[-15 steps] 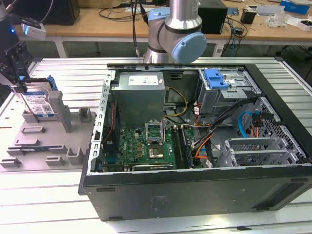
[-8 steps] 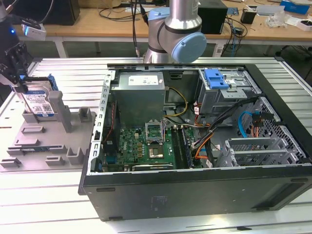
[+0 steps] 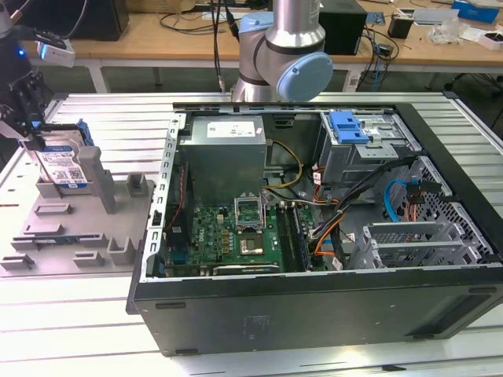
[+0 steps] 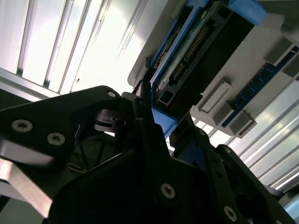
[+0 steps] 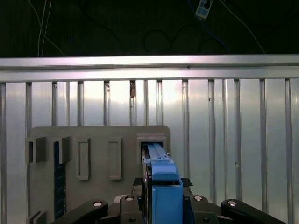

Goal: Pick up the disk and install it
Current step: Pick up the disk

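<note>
The disk [image 3: 64, 165], silver with a white-and-blue label and a blue carrier, stands on edge in a slot of the grey fixture [image 3: 71, 228] at the exterior view's left. My gripper [image 3: 31, 137] is at its upper end. In the first wrist view the blue carrier edge of the disk [image 5: 161, 175] sits tight between the two black fingers [image 5: 188, 205] of my gripper [image 5: 163, 196], shut on it. In the second wrist view the disk [image 4: 196, 51] runs away from the gripper [image 4: 164, 126], whose fingers clamp its blue corner.
An open black computer case [image 3: 314, 314] lies on the slatted metal table to the fixture's right, with a motherboard, cables, a grey power supply box [image 3: 224, 149] and a drive bay with a blue latch [image 3: 350, 126]. The arm's base [image 3: 283, 55] stands behind the case.
</note>
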Available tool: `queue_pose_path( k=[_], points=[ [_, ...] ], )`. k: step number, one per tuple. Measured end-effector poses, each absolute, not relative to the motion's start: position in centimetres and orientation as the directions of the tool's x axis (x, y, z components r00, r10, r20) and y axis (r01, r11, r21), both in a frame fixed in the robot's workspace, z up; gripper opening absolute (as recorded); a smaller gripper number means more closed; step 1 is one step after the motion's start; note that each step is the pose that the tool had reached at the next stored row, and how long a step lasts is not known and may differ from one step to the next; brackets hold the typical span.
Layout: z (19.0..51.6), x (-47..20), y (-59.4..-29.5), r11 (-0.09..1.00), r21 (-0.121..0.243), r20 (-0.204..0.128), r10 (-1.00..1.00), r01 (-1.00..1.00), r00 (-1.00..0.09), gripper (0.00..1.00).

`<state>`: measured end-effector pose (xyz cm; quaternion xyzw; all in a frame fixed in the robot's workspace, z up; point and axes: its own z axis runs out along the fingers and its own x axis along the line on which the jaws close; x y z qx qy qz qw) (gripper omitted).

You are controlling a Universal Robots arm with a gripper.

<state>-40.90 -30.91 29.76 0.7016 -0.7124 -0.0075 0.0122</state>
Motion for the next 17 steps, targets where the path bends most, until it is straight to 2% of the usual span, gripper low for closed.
queue_pose_path(
  k=[3,17],
  points=[
    [29.76,-40.89,-30.91,0.015,0.028,0.007,-1.0,-0.999,-0.015,0.37],
    [29.97,-40.89,-30.91,0.015,0.028,0.007,-1.0,-1.0,-0.015,0.37]
  ],
)
